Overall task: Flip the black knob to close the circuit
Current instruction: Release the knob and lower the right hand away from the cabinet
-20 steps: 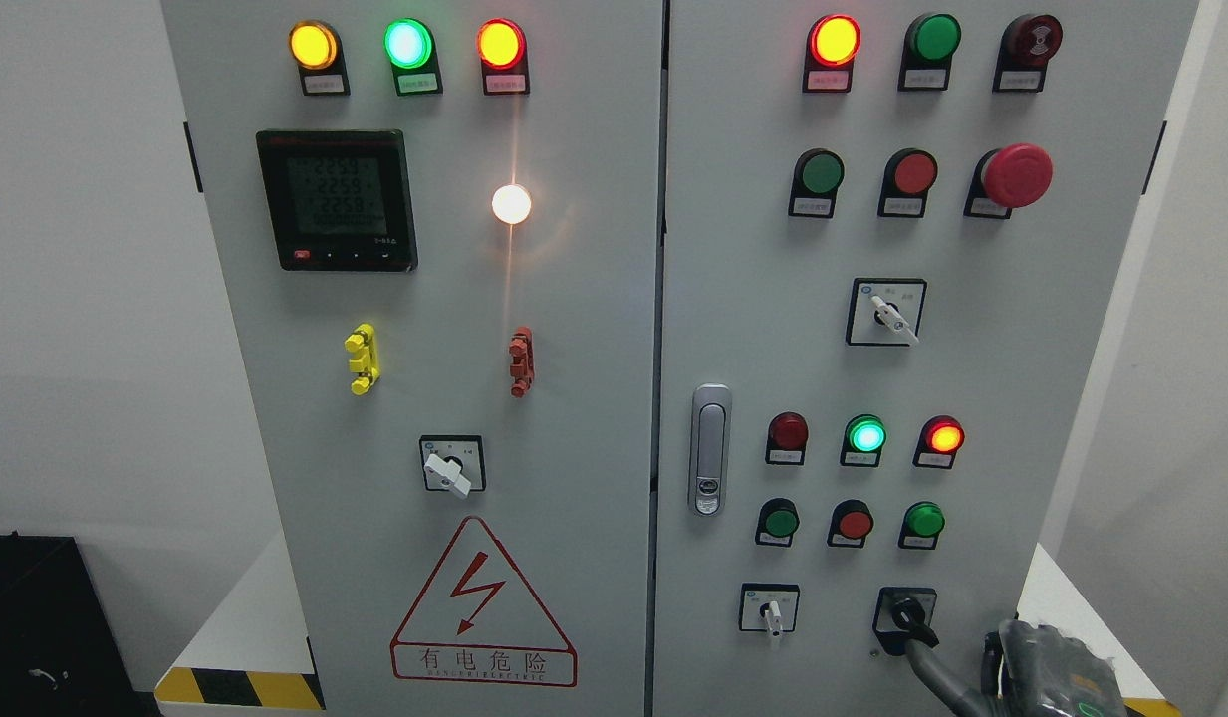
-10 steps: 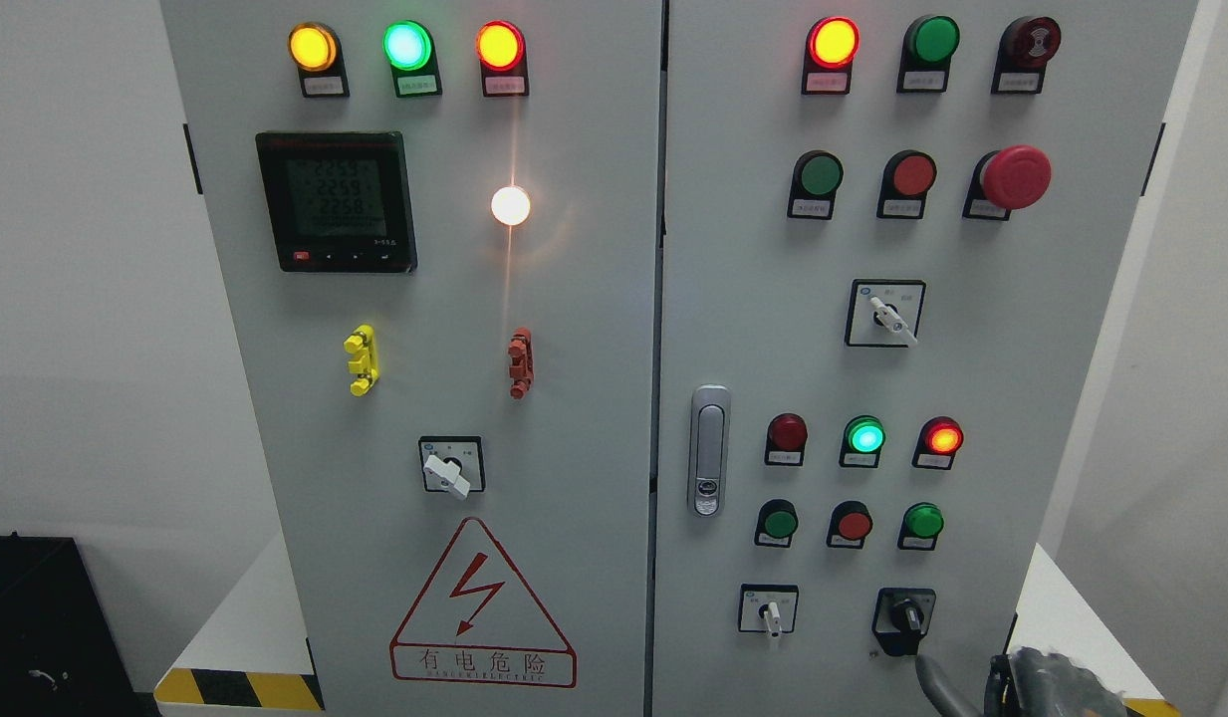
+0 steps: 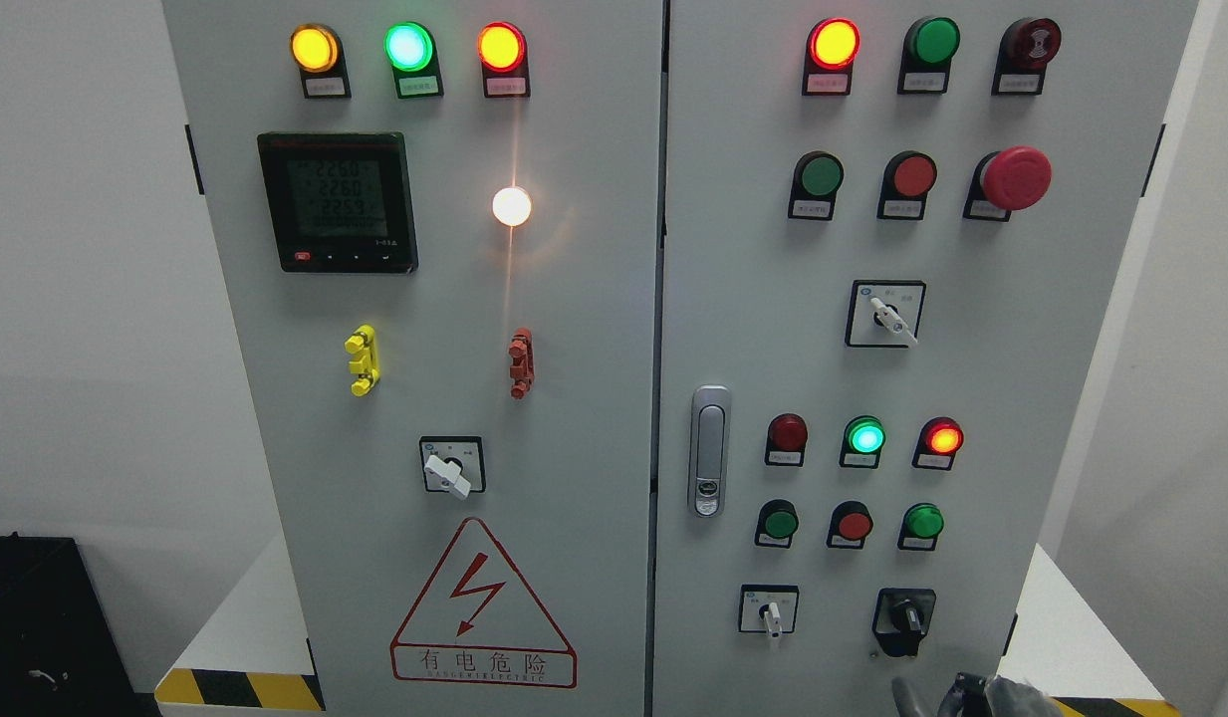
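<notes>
The black knob [image 3: 906,618] sits in a black square plate at the lower right of the grey cabinet's right door [image 3: 972,329]. Its handle stands nearly upright, tilted a little to the left at the top. Nothing touches it. Only the top of my right hand [image 3: 977,694] shows, at the bottom edge just below and to the right of the knob, apart from it. My left arm is out of the picture.
White-handled selector switches [image 3: 770,615] [image 3: 890,319] [image 3: 448,471], a red mushroom stop button [image 3: 1015,177], lit lamps [image 3: 864,437] and a door latch [image 3: 709,450] share the panel. A digital meter [image 3: 337,202] is on the left door. A black box [image 3: 36,627] stands at the lower left.
My right hand has let go of the black knob and dropped almost out of view. The knob's handle has gone from pointing lower right to nearly upright.
</notes>
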